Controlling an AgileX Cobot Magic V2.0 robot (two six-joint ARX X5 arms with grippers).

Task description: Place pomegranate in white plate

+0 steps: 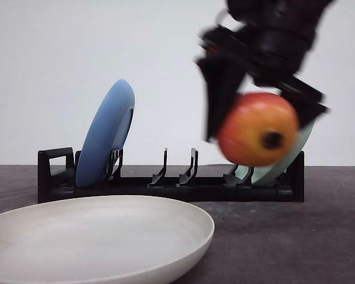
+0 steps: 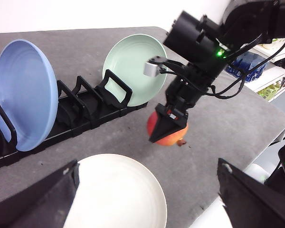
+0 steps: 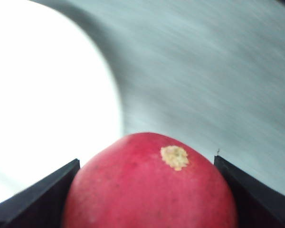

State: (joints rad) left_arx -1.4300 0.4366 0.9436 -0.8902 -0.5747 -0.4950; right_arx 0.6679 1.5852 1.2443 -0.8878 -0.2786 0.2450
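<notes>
**A:** Front view first: the right tool (image 1: 257, 115) is clamped on the pomegranate (image 1: 259, 129), fruit clear of the bench (image 1: 284, 236), dark calyx pointing at the camera. It hangs in front of the black dish rack (image 1: 171, 186), roughly over the rack's right end where the pale green plate (image 1: 281, 163) leans. The white plate (image 1: 100, 236) sits at the near left of the bench, its right rim short of the fruit. So the plate lies left of and below the fruit, and nearer the bench's front edge.

**B:** Left wrist view agrees? I see the fruit (image 2: 167, 130) pinched between the right tool's (image 2: 167, 129) fingers, above bare grey bench, between the green plate (image 2: 133, 66) and the white plate (image 2: 116, 192).

**A:** Yep, not above the rim yet. The left tool (image 2: 147, 199) hangs spread wide with nothing between its fingers, well above the level of the white plate. The blue plate (image 2: 21, 92) stands at the rack's other end, out of the way.

**B:** Right wrist view: red skin (image 3: 152, 185) wedged between both fingers, white plate (image 3: 47, 95) off to one side, blurred grey bench under the rest.

**A:** My guess: the carry has to go sideways over the rim before lowering. The right arm has the fruit, so it's the right arm's job.
</notes>
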